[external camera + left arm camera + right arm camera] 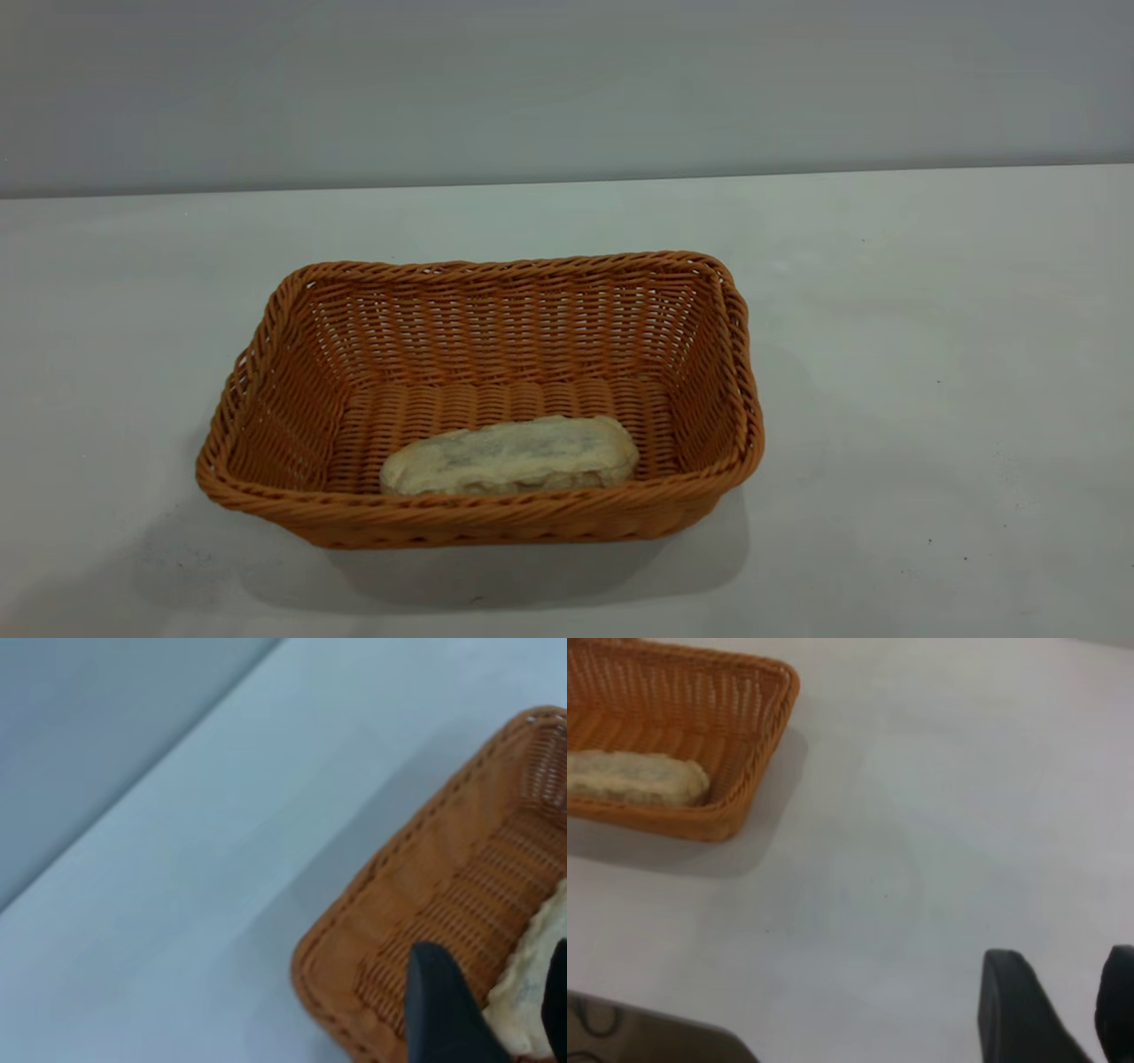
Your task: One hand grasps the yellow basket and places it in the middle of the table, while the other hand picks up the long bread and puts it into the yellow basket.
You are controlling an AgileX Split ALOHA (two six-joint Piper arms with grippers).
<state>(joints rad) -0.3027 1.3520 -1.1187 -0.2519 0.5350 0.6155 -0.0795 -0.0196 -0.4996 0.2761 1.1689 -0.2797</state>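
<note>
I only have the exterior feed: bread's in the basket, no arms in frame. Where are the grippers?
Observer: The left gripper hangs over the basket, fingers apart, the bread showing between them.
Operator: Holding the bread?
Observer: Cannot tell contact; its wrist view cuts the fingertips off.
Operator: And the right one?
Observer: The right gripper is partly open over bare table, well clear of the basket and holding nothing.
</note>
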